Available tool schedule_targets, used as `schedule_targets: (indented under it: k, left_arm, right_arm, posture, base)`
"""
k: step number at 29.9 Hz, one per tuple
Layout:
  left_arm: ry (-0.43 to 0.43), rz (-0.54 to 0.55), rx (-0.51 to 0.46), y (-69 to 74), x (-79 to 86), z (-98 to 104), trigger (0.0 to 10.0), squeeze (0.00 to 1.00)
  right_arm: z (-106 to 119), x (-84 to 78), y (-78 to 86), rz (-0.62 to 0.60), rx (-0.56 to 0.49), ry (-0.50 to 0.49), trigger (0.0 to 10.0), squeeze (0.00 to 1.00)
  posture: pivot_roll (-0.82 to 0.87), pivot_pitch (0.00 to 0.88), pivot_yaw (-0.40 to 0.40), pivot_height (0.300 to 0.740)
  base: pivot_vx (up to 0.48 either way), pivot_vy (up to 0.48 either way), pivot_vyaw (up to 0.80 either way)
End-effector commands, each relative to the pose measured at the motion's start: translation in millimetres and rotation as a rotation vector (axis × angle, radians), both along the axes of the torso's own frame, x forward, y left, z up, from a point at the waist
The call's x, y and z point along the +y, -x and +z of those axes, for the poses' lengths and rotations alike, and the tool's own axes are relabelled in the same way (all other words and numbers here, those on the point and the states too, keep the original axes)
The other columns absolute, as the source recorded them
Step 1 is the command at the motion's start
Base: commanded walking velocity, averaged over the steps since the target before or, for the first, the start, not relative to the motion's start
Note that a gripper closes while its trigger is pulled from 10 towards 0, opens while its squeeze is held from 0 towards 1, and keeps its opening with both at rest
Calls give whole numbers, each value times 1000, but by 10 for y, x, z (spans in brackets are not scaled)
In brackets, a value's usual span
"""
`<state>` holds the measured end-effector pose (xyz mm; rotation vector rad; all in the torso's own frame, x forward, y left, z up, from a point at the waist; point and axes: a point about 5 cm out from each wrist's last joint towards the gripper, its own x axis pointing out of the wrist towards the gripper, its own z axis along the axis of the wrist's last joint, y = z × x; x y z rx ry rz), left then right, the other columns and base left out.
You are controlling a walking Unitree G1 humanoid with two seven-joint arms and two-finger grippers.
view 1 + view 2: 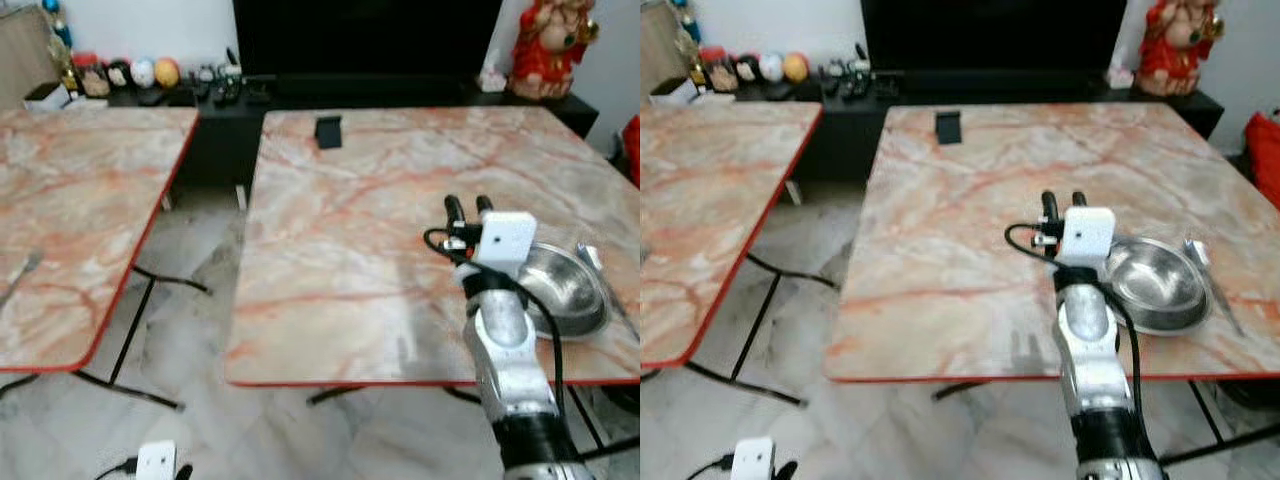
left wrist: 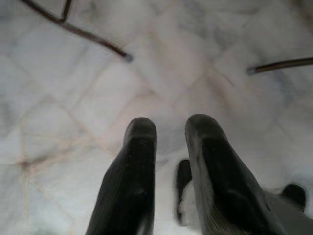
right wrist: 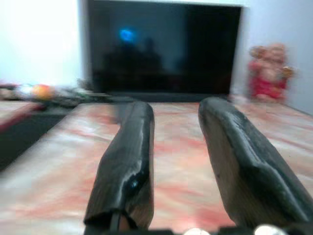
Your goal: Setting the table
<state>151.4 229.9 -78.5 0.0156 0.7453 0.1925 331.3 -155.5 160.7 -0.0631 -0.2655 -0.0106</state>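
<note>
Your right gripper [image 1: 469, 207] hovers parted and empty over the tabletop [image 1: 350, 250]; steel bowl [image 1: 1155, 283] at 3 o'clock looks light, stiff, slippery—pinch its rim. Left gripper [image 2: 168, 147] hangs narrowly parted.

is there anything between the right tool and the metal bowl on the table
Nothing visible stands between them. The right tool hovers over the marble table, open and holding nothing, just to the left of the metal bowl. The tabletop between them is bare; a spoon lies on the bowl's far side.

Black television [image 1: 366, 35], red figurine [image 1: 548, 45], colourful balls [image 1: 155, 72] on dark sideboard [image 1: 230, 98]
</note>
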Motion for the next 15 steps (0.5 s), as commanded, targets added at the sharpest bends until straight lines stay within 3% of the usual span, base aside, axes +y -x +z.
schedule_targets:
  k: [1,15]
  left_arm:
    - [7,14,-4,-12,-6,3,10000,0]
    - [2,17,-1,1,16,3,10000,0]
  right_arm:
    - [27,-64,3,-16,-6,9,10000,0]
    - [22,-16,-5,-6,-7,4,10000,0]
  posture:
    - [28,0,-2,740]
    - [22,0,7,740]
  base:
    - [0,401,0]
    - [0,399,0]
